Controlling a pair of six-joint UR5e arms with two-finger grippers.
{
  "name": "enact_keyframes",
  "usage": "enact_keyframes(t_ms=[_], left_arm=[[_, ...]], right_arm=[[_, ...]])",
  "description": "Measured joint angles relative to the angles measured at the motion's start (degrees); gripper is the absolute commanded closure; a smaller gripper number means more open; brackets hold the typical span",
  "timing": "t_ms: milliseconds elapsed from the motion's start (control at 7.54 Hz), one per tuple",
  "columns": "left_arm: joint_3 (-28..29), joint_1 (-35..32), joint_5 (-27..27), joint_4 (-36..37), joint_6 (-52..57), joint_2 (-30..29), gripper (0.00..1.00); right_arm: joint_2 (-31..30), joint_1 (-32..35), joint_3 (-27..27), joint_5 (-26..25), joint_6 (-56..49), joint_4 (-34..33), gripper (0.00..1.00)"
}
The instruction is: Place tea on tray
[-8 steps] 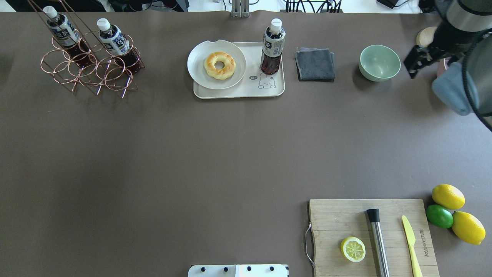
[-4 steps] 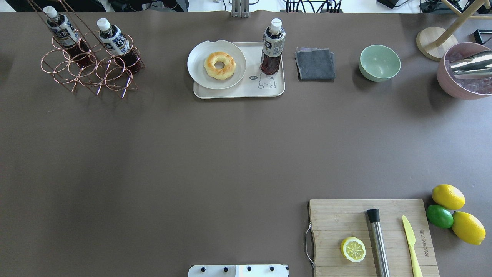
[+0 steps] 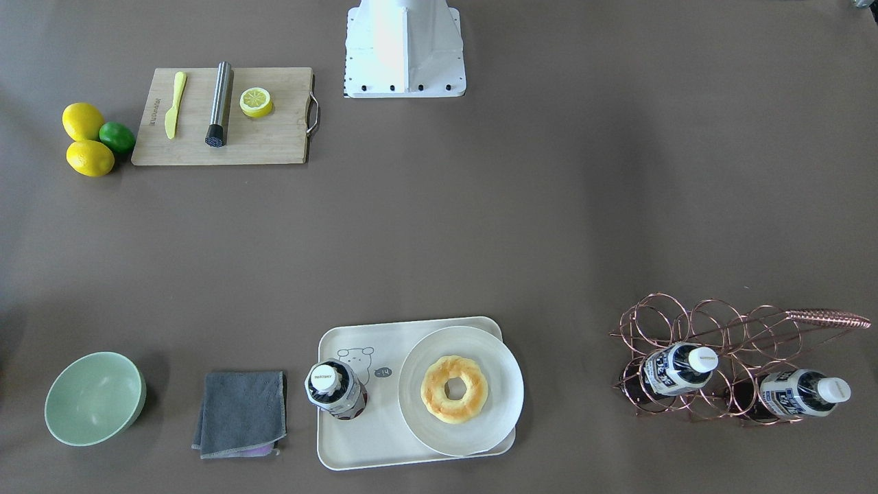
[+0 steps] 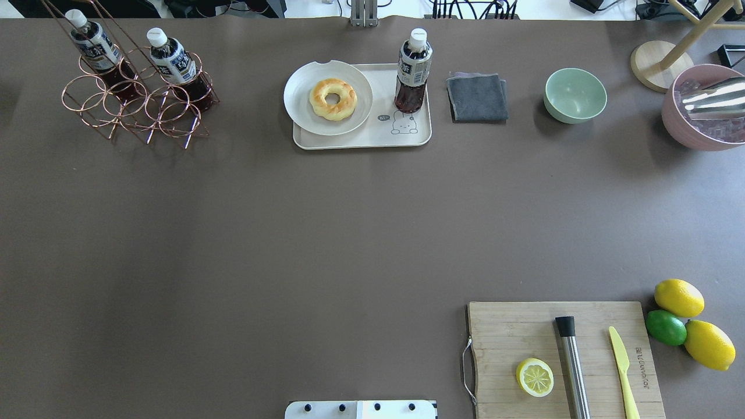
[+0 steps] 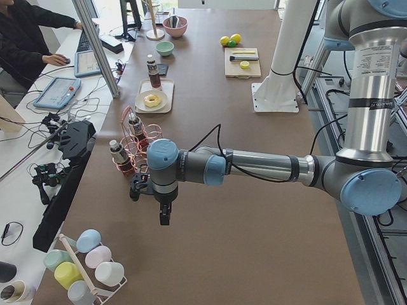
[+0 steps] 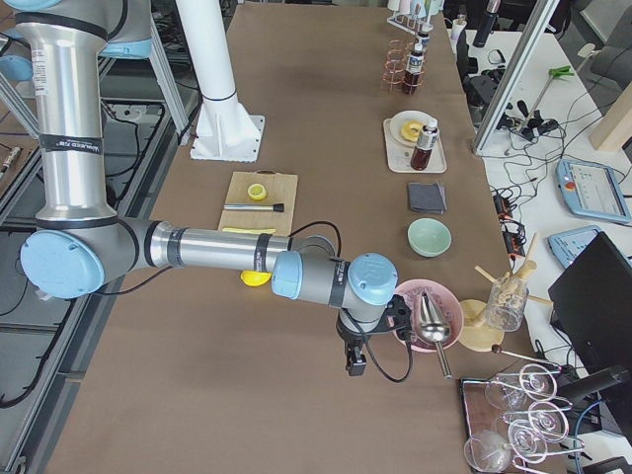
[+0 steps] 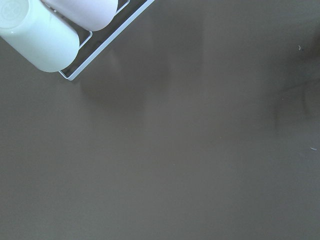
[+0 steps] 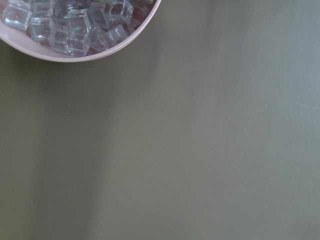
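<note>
Overhead looks down from behind the robot; the front view faces it, sharing the tray at the table's far edge. Side views look along the table; wrist cameras sit close above it.

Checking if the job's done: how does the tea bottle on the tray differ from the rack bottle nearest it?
The tea stands upright; the rack bottle leans tilted. The tea rests on the tray beside the plate; the rack bottle sits in the rings of the copper rack. Both have white caps, dark tea and navy-and-white labels.
</note>
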Motion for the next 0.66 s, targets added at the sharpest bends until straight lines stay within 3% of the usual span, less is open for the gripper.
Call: enact_keyframes(t_ms=[663], left_arm=[[0.4, -0.3, 0.1, 0.2, 0.0, 0.1, 0.03]], right_arm=[[0.1, 1.5, -0.2, 0.8, -0.1, 0.8, 0.0]])
